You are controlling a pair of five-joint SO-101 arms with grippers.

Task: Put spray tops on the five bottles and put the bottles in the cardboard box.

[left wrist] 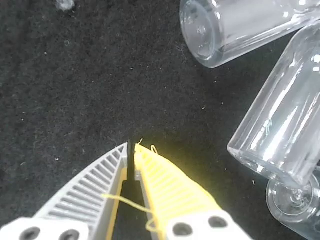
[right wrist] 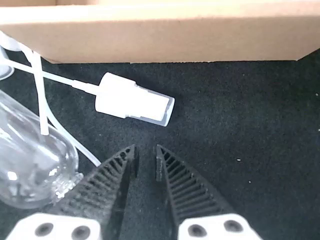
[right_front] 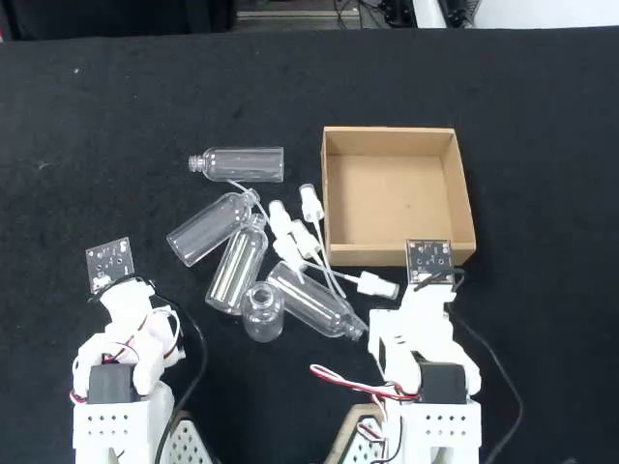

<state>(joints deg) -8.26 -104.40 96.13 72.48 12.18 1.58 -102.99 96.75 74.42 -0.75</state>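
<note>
Left of the box (right_front: 391,254), five bottles (right_front: 237,164) and tops (right_front: 377,284) lie loose; right gripper (right wrist: 145,152) narrow, left gripper (left wrist: 131,148) closed.

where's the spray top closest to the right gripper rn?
High view: the spray top lies just outside the cardboard box's near wall, straight ahead of the right gripper, beside a lying bottle.

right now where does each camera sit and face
high view: above the table, looking down on cardboard box, bottles, both arms.
left wrist view: on left arm, past left gripper onto bottles.
right wrist view: on right arm, past right gripper at box wall.
shared: high and right wrist both show the spray top beside the box.
</note>
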